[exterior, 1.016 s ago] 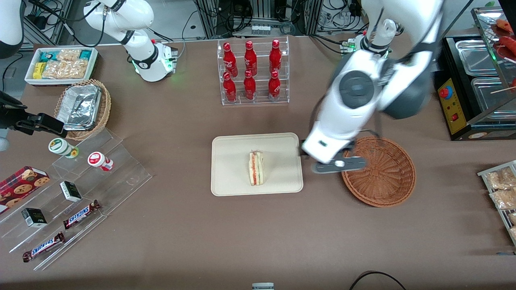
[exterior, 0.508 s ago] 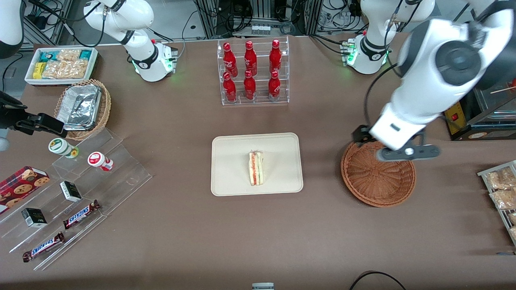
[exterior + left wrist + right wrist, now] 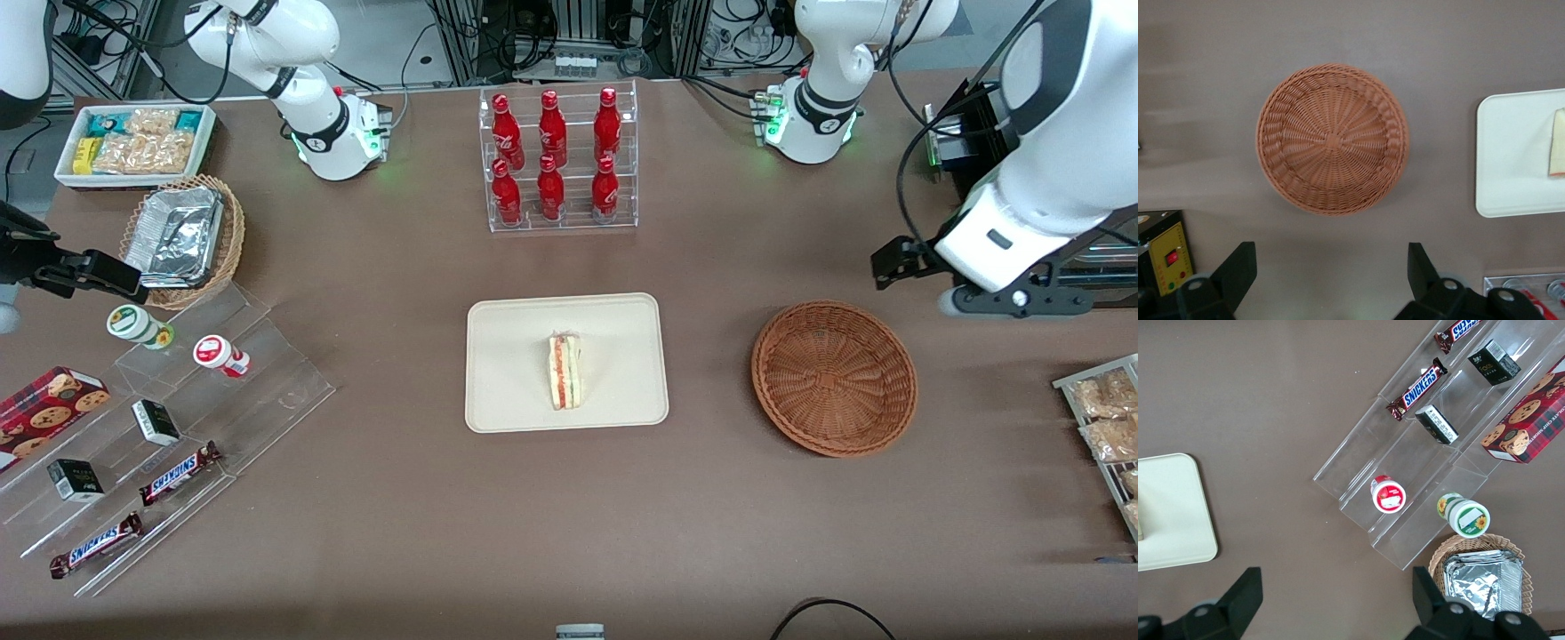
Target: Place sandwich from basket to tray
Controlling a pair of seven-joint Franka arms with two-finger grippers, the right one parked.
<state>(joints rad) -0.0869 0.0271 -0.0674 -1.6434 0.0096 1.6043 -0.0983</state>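
Sandwich: triangular wedge, pale bread, red and green filling along one edge; lies on the tray, near its middle, free of any grip.

Tray: cream-beige rectangle with rounded corners and low rim, flat on the brown table. One corner and an edge of the sandwich also show in the left wrist view.

Basket: round reddish-brown wicker bowl, nothing in it, beside the tray toward the working arm's end of the table, apart from it.

Gripper: left arm's, raised above the table, farther from the front camera than the basket and off toward the working arm's end. Fingers spread wide apart, holding nothing.

Bottle rack: clear acrylic, six red bottles in two rows, farther from the front camera than the tray.

Tan wicker basket: holds a foil container, toward the parked arm's end.

White bin: snack packets inside, near the tan basket.

Acrylic steps: carry chocolate bars, small boxes and two round tubs.
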